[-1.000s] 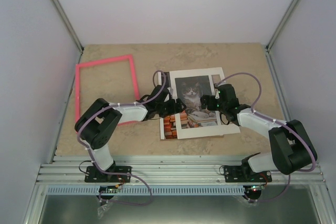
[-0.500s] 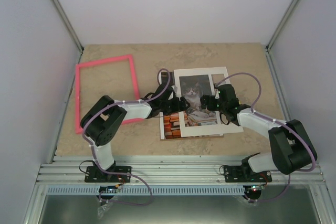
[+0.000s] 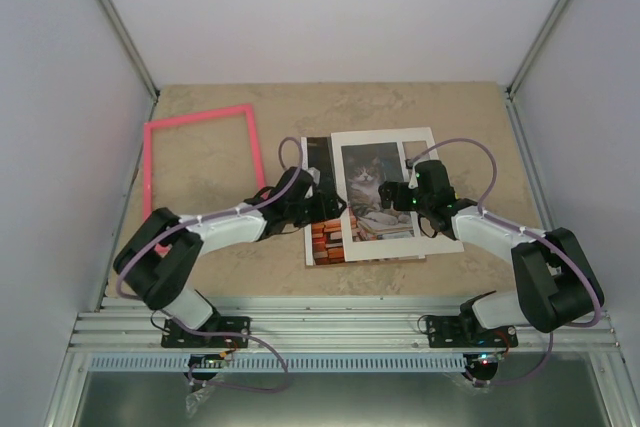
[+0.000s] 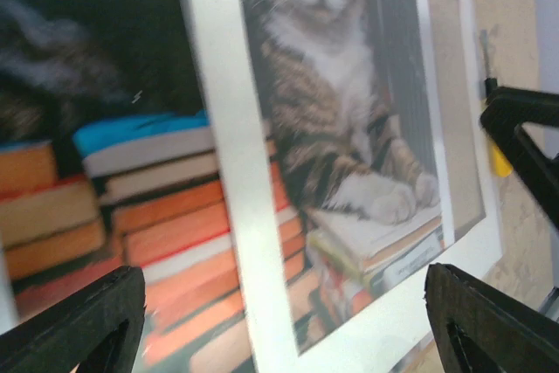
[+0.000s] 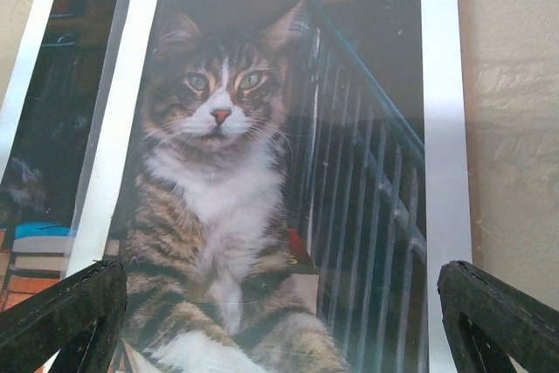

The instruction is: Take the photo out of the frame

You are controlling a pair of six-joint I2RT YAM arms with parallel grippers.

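The thin bright pink rectangular frame (image 3: 197, 117) is laid flat on the beige stone-patterned counter (image 3: 470, 117) at the far left, apart from the print, and bare counter is seen through its opening. The rectangular print of a grey tabby cat with orange and blue books (image 3: 322, 232) is laid at the centre, partly covered by a white card mat (image 3: 385, 137) shifted to its right. The left fingers (image 4: 74, 321) are spread wide over the print, and nothing is held. The right fingers (image 5: 65, 307) are likewise spread wide over the mat, empty.
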